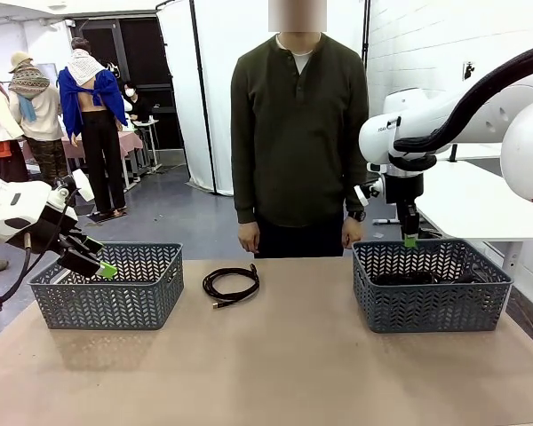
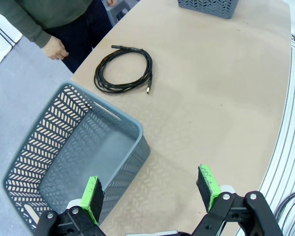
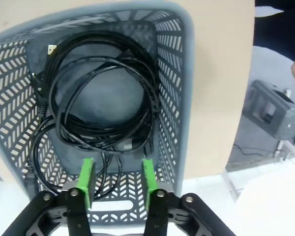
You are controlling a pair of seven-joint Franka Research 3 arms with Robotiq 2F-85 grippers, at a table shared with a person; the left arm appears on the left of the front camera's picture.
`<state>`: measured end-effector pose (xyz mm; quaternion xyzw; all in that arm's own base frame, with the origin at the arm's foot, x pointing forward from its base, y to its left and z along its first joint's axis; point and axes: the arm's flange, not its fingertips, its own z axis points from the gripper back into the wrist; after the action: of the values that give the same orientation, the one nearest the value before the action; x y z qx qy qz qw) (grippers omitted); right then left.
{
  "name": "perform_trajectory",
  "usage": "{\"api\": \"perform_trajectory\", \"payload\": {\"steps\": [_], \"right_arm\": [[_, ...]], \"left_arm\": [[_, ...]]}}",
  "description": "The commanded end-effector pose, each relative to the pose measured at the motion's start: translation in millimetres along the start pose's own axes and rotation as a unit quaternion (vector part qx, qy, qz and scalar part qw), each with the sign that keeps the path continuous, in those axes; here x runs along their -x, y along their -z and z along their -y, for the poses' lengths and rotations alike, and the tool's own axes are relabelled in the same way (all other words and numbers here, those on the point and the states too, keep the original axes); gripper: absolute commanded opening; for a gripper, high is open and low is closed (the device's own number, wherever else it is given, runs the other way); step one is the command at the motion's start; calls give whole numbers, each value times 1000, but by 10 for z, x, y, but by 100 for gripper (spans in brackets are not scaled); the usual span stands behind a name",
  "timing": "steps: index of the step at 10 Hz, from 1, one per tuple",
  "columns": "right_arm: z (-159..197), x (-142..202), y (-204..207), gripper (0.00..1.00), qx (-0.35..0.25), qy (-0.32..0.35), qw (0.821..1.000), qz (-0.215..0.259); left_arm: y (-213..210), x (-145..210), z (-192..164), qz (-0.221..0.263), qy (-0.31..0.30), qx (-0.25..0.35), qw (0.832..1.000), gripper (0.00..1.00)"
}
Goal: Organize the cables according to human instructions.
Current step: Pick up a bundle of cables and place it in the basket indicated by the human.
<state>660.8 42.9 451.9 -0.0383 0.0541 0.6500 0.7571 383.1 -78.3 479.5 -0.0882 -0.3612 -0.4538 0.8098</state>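
While my right pincer (image 3: 117, 166) hangs part-open and empty over its basket (image 3: 176, 98), the loose cable (image 2: 150, 71) lies nearer my wide-open left pincer (image 2: 148, 178).

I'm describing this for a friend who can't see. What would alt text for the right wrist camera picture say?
Several black cables lie coiled in a grey lattice basket on a tan table, seen from above. The robot's right hand hangs over one end of the basket, its two green-padded fingers apart with nothing between them.
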Motion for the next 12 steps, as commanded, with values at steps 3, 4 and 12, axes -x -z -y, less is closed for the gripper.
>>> {"api": "perform_trajectory", "payload": {"steps": [3,4,12], "right_arm": [[69,48,-131,100,-9,-6,1000,13],[61,66,-148,100,-10,-7,1000,13],[15,90,-150,100,-3,3,1000,0]], "left_arm": [[19,22,-27,3,2,4,1000,100],[19,22,-27,3,2,4,1000,100],[19,22,-27,3,2,4,1000,100]]}}
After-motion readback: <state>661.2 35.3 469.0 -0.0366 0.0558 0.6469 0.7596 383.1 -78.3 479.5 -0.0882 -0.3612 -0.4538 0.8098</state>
